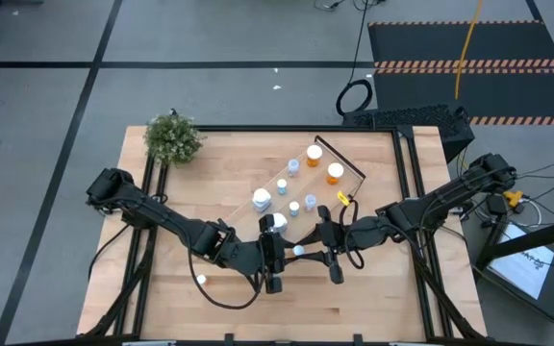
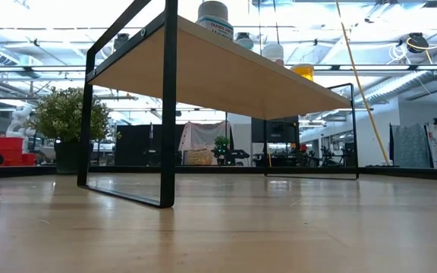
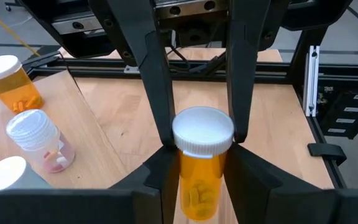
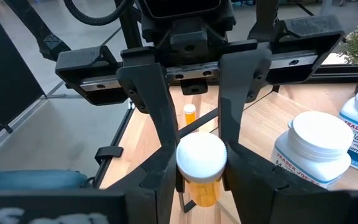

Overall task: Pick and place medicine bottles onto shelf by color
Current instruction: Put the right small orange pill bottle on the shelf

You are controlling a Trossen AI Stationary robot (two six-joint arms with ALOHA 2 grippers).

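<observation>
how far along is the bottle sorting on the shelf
Done: about eight bottles stand on the shelf, orange ones grouped at one end. In hand: an orange bottle, clamped by both the left gripper and right gripper, seemingly a handover. Left: shelving it, plus one small bottle on the table.

Bottles point(image 1: 313, 154) stand on the shelf point(image 1: 339, 163), plant point(image 1: 173, 138) at the table's point(image 1: 210, 187) far-left corner.
</observation>
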